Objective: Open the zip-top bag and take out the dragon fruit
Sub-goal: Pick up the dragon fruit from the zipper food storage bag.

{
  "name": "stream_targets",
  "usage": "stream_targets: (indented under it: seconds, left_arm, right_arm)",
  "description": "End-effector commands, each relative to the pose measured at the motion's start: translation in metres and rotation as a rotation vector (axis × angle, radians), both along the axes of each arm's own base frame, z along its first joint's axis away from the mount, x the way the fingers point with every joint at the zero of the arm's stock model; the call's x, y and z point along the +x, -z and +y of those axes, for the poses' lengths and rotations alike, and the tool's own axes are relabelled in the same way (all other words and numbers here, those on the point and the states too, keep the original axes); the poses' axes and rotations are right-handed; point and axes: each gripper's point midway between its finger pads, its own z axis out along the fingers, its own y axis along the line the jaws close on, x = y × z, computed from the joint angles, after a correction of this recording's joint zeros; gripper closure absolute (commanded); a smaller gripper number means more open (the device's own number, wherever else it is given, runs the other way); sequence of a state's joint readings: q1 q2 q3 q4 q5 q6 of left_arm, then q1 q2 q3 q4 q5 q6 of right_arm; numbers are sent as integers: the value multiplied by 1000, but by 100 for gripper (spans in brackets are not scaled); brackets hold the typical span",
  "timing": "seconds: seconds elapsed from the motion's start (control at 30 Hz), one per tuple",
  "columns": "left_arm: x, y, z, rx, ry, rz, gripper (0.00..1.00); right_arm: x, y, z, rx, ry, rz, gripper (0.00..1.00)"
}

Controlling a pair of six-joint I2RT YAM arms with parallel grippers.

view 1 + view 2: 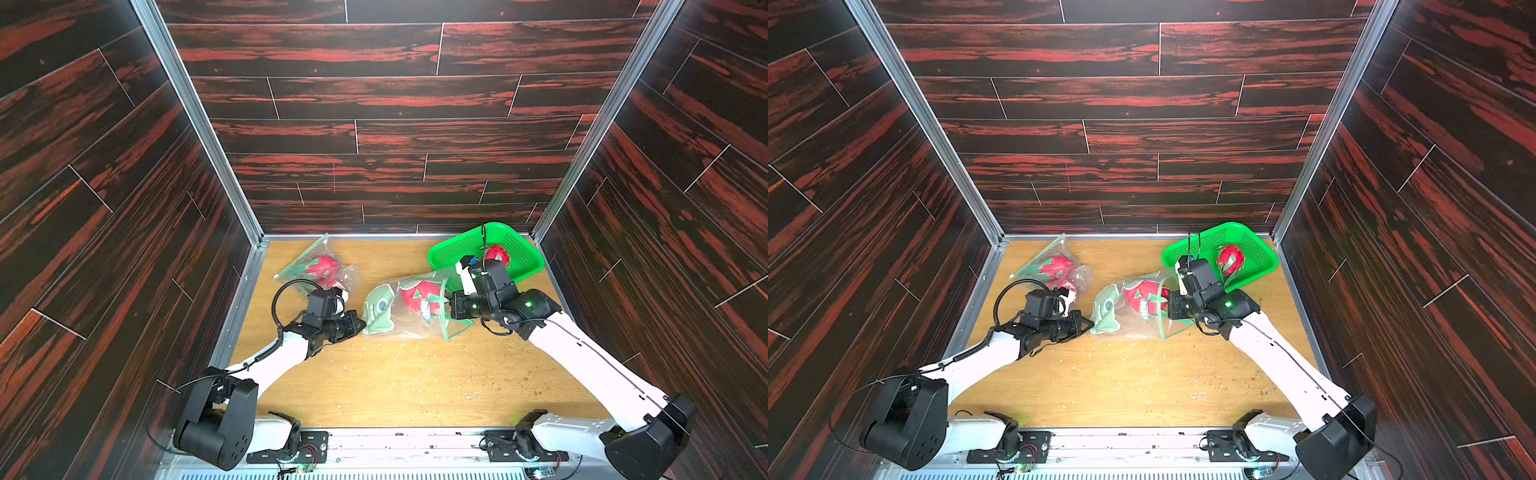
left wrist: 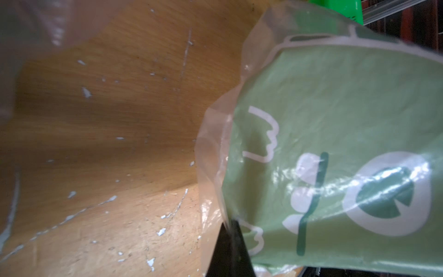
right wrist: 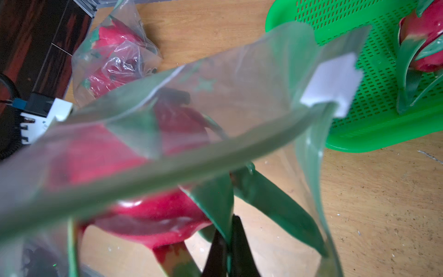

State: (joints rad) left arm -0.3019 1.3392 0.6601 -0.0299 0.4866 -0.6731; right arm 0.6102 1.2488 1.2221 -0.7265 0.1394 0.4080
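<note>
Dragon fruit [image 1: 422,296] is inside the opened bag [image 1: 384,309] held above the surface [image 1: 415,382]. Left hand [image 2: 230,225] clamps the bag's far end as anchor, while right hand [image 3: 229,226] pinches a green scale, apparently to pull it out.

Light wooden surface [image 1: 415,382], kinda scuffed, pale flecks [image 1: 409,344] scattered all over. On it: green basket [image 1: 457,245] in the far right corner, left bag [image 1: 316,268] further back; middle bag held above it.
</note>
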Motion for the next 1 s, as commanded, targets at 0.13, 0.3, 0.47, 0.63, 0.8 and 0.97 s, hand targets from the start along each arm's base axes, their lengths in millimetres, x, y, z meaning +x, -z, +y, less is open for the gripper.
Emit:
stream_targets:
  seconds: [0.13, 0.3, 0.47, 0.63, 0.8, 0.97]
  left_arm:
    - [4, -2, 23, 104, -75, -15, 100]
    - [5, -2, 37, 140, -127, -18, 100]
    - [3, -4, 43, 166, -134, -22, 100]
    - [1, -4, 46, 177, -137, -23, 100]
    - [0, -6, 47, 181, -138, -25, 100]
    - [-2, -3, 52, 199, -151, -19, 100]
  right_arm:
    - [5, -55, -5, 4, -34, -149, 100]
    - [6, -69, -24, -101, -14, -200, 100]
    - [3, -90, -38, -142, -3, -271, 100]
    - [-1, -115, -48, -155, 7, -347, 100]
    - [3, -132, -57, -200, 30, -399, 100]
    - [19, -147, -69, -296, 88, -437, 100]
